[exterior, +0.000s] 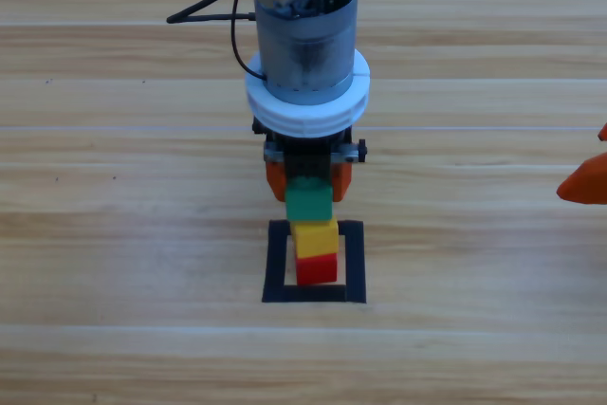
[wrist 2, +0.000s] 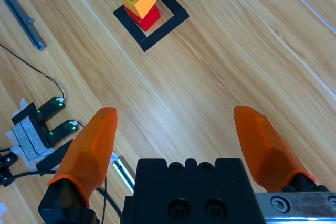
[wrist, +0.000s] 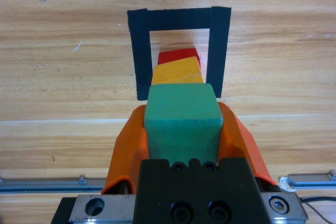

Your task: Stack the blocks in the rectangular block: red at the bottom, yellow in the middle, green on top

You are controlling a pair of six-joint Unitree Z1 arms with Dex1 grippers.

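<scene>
The red cube (exterior: 317,268) stands inside the black tape square (exterior: 275,263), towards its near side, with the yellow cube (exterior: 314,237) on top of it. My left gripper (exterior: 309,187) is shut on the green cube (exterior: 309,202) and holds it right over the yellow one; I cannot tell whether the two touch. The left wrist view shows the green cube (wrist: 182,119) between the jaws, and beyond it the yellow cube (wrist: 177,71), red cube (wrist: 178,56) and tape square (wrist: 139,51). My right gripper (exterior: 583,182) waits at the right edge, and in its own view the right gripper (wrist 2: 176,119) is open with nothing in it.
In the right wrist view a black sensor with green lights (wrist 2: 44,116) and thin cables lie at the left, with a metal rail (wrist 2: 21,17) beyond them. Another metal rail (wrist: 42,183) runs behind the left gripper.
</scene>
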